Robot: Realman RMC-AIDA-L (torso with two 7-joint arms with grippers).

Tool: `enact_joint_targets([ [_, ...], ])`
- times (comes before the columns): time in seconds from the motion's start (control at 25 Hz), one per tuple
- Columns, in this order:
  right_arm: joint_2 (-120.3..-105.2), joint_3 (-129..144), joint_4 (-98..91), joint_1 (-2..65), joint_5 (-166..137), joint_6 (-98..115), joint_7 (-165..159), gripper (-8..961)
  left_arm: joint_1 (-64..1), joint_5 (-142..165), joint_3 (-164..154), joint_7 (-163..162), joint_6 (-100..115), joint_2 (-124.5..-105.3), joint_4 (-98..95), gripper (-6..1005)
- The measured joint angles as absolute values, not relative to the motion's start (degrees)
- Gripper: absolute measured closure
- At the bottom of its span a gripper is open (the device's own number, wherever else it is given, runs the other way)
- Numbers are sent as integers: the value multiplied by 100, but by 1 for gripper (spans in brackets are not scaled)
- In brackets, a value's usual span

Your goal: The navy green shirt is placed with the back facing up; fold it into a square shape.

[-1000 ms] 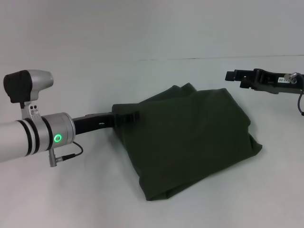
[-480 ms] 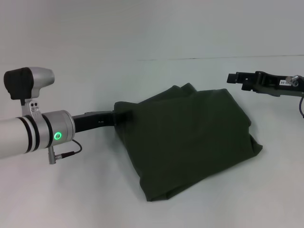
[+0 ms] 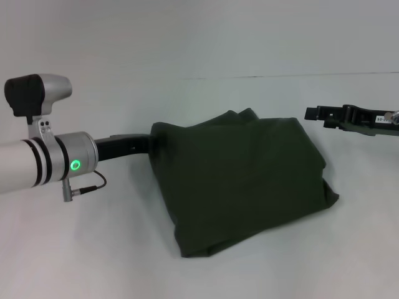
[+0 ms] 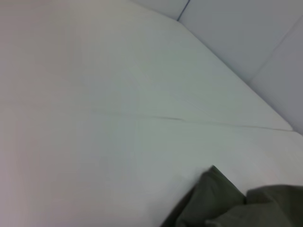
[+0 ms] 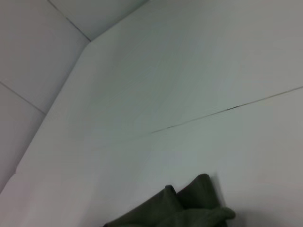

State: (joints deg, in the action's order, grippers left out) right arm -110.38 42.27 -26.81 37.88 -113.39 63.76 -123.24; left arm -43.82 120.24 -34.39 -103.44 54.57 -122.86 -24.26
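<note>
A: Where now?

B: Navy green shirt (image 3: 243, 180) bunched mid-tabletop (image 3: 93, 249). Left hand (image 3: 153, 142) buried under its left edge, grip impossible to tell. Right hand (image 3: 312, 113) hovering clear, grip impossible to tell.

A: Best approach?

B: Draw slowly, keep edges aligned.

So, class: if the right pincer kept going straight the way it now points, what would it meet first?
Probably the shirt. The right pincer points across toward the robot's left, and down toward the navy green shirt. The way over the white table looks to end at the cloth, though depth is unclear.
</note>
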Motion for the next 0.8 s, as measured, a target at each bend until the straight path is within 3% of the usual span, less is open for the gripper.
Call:
enact_joint_targets([
  [0.12,-11030,4232,-2681,3755,-11343,6436,-12255,209,-4424,12023,-3440,-10382,5335,-12259,-2426,905],
  [0.8,-11349,4350,-2593,3789,-11364,6358,-11895,281,-4419,12023,-3446,-10396,5235,-12234,-2426,904],
])
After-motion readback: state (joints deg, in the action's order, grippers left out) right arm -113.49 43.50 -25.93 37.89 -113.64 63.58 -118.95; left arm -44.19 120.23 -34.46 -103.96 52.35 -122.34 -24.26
